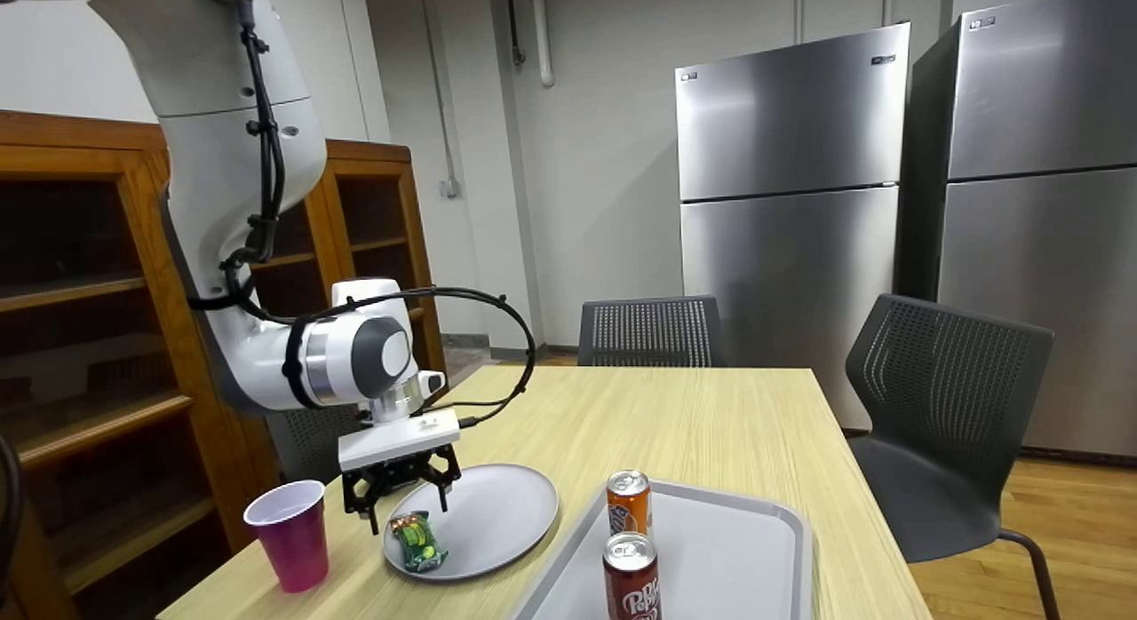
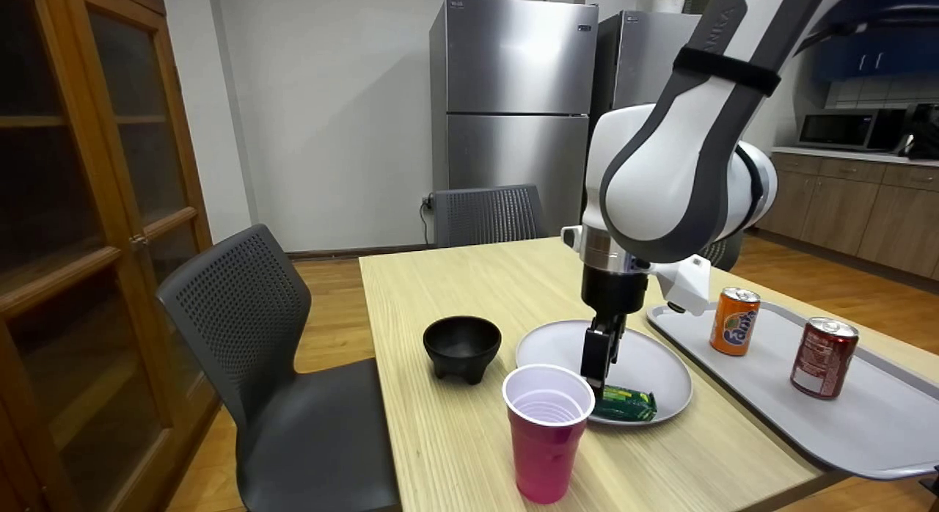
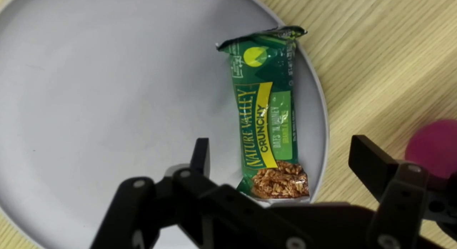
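Gripper (image 1: 409, 517) open, empty, above Nature Valley granola bar (image 3: 266, 113) lying on gray plate (image 3: 125, 99), near rim. In wrist view, one finger (image 3: 201, 156) over plate, other beyond rim, toward magenta cup (image 3: 436, 143). Straight descent could catch rim, tilt plate; sideways drift could knock cup; hard squeeze might crumble bar.

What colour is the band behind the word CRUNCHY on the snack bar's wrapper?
The band is yellow; it shows best in the wrist view.

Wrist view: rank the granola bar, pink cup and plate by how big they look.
1. Plate, though cut off by the picture's edges
2. Granola bar
3. Pink cup, judged only by the part showing
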### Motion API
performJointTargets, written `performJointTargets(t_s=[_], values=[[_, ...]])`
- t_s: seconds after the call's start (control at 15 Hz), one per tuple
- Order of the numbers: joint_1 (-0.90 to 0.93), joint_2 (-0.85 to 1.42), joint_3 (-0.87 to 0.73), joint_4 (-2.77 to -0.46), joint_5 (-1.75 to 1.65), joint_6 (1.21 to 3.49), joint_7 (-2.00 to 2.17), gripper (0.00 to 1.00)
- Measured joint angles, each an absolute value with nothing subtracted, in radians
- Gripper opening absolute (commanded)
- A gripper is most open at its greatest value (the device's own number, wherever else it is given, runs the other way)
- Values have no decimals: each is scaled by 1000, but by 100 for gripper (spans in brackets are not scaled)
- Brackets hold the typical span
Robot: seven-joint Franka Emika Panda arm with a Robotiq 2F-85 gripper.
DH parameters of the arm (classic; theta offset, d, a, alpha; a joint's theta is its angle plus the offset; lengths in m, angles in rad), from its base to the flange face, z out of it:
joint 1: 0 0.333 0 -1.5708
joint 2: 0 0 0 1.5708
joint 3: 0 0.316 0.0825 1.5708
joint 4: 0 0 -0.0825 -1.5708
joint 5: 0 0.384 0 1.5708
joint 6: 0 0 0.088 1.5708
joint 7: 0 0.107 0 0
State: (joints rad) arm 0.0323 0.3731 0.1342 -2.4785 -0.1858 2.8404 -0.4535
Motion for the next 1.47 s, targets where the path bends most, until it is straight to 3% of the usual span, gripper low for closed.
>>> performJointTargets(t_s=[1.4,1.47], values=[[-37,429,156,-2478,-197,2901,-454,100],[-40,430,158,-2478,-197,2901,-454,75]])
